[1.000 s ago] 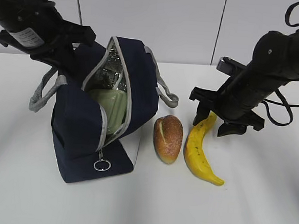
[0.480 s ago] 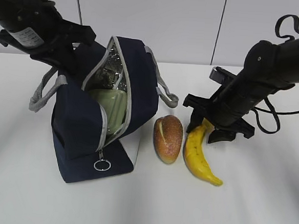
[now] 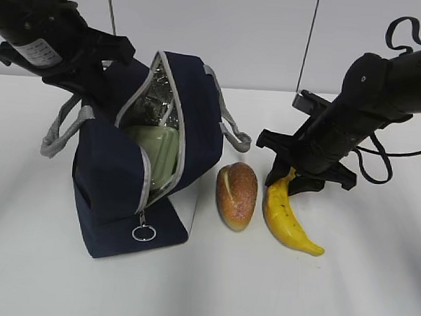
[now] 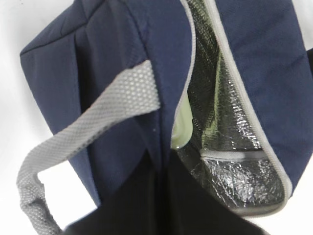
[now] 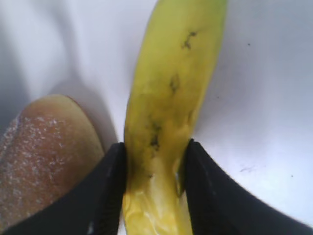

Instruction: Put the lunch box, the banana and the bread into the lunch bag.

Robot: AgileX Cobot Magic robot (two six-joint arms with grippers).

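On the right of the table, the right gripper is closed on the far end of the banana, one black finger pressed against each side of it. Its fingers are seen in the right wrist view touching the yellow skin, and the lower tip of the fruit is cut off by the frame edge there. The banana is curved, yellow with small dark marks, and lies on the white surface just beside the bread, with a narrow gap between them. The bread is an oval golden-brown roll with a speckled reddish crust and a pale split along its top; only part of it is caught in the right wrist view.

At the upper left, the left gripper is held against the rear top of the lunch bag. It is closed, its fingers seen as a dark shape at the bottom edge in the left wrist view. The navy bag stands unzipped, its silver lining exposed, with grey handles hanging at either side and a metal ring pull low at the front. Inside it the lunch box is held, only its pale green lid being visible through the opening.
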